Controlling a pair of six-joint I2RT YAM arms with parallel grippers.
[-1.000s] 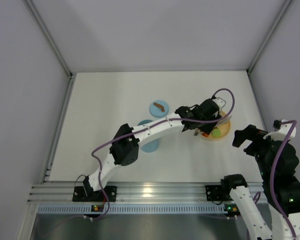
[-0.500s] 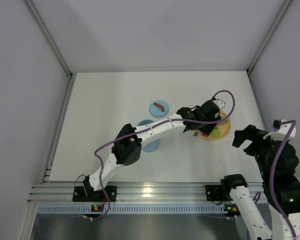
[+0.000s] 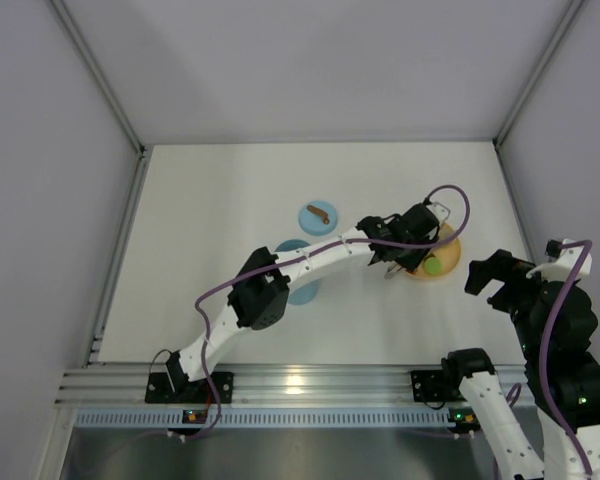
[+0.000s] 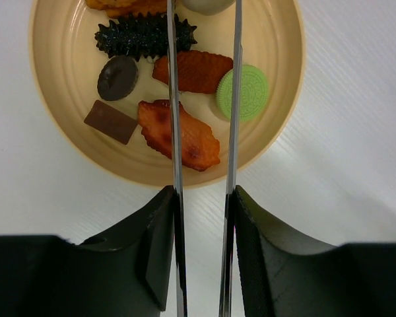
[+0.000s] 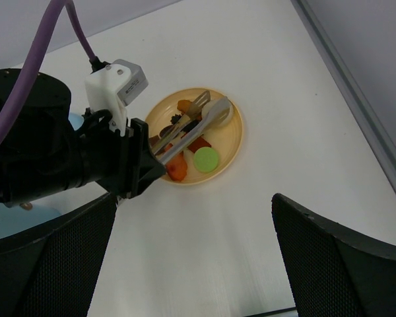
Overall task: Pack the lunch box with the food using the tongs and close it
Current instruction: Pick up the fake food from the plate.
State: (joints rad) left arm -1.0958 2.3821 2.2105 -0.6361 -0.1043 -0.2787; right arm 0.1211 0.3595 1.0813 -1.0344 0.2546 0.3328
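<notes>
My left gripper (image 4: 201, 218) is shut on the slim silvery tongs (image 4: 173, 99), one finger pressing each arm. The tongs' arms run nearly parallel over the orange-yellow plate (image 4: 285, 119). On the plate lies the food: a green round piece (image 4: 243, 91), a red piece (image 4: 197, 71), an orange-red piece (image 4: 188, 140), a dark spiky piece (image 4: 142, 38), a dark round piece (image 4: 117, 77) and a brown square (image 4: 111, 121). A pale rounded shape sits at the tong tips (image 5: 218, 111). The light blue lunch box (image 3: 302, 292) stands partly under the left arm, its lid (image 3: 318, 216) lying behind it. My right gripper (image 5: 195, 264) is open and holds nothing.
The plate (image 3: 450, 262) sits right of centre on the white table, between the two arms. The right gripper (image 3: 495, 275) hovers just right of it. Grey walls bound the table at the back and both sides.
The left gripper has squeezed the tongs, so their arms stand closer together. It has also edged slightly nearer over the plate. The right arm has not moved.
</notes>
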